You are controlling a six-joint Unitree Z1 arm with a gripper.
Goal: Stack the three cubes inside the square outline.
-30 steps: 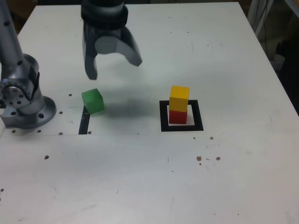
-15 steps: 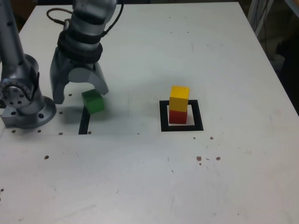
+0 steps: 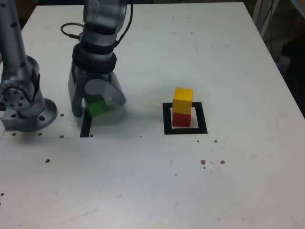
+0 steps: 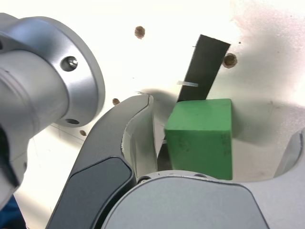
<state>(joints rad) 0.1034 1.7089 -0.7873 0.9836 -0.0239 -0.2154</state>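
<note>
My gripper is open and lowered around the green cube, which sits on the table between the two fingers at the exterior view's left. In the wrist view the green cube fills about half the gap, with one finger close beside it and wide room on its right. The yellow cube is stacked on the red cube, both inside the black square outline near the middle of the table.
The arm's grey base stands at the exterior view's left edge, close to the gripper. A thin black strip lies on the table just below the green cube; the strip also shows in the wrist view.
The gripper came down from above the table and shifted over the green cube, so its open fingers now straddle it. The cubes have not moved.
</note>
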